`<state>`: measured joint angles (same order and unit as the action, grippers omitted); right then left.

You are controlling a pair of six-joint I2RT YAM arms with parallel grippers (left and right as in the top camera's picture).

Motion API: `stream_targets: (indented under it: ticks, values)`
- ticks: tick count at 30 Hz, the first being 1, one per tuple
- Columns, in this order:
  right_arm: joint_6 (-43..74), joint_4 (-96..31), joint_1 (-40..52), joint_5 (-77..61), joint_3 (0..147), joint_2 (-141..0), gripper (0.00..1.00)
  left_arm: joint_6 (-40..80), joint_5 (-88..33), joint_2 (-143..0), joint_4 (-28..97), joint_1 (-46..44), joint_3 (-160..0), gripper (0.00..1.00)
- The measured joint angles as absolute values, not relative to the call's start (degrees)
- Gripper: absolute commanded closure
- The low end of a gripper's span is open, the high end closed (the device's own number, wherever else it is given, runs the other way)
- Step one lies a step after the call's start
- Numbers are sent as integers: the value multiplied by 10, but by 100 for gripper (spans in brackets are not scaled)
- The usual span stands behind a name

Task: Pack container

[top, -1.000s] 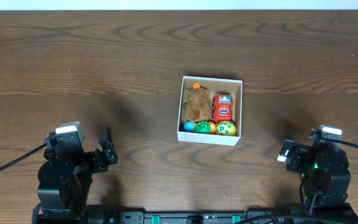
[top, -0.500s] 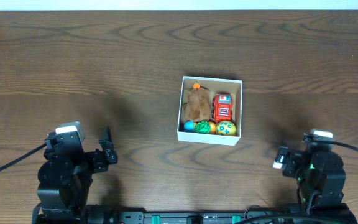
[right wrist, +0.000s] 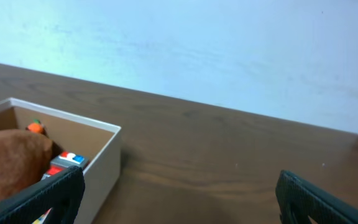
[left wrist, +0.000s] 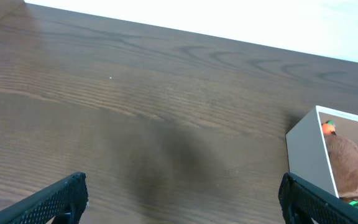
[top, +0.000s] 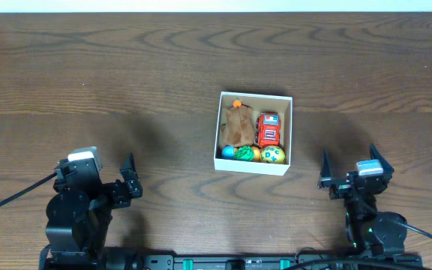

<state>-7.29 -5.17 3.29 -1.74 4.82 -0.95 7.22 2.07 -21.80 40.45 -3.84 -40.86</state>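
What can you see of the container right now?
The container is a small square white cardboard box with low walls and a brown inside, open on top. It sits flat on the wooden table, near the middle. Inside lie a brown plush toy, a red toy car and a row of small coloured balls along its near wall. Nothing else touches it.

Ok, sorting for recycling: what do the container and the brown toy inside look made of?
Container: matte white cardboard, going by thin straight walls and brown cardboard inside. Brown toy: probably soft plush, since it looks fuzzy, rounded and without shine.
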Motion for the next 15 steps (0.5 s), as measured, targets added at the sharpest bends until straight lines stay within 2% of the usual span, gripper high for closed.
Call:
stream_targets:
  ticks: [15]
  values:
    - [-94, -42, 33, -8, 6, -7, 1, 72, 21, -218, 404, -38, -408, 2]
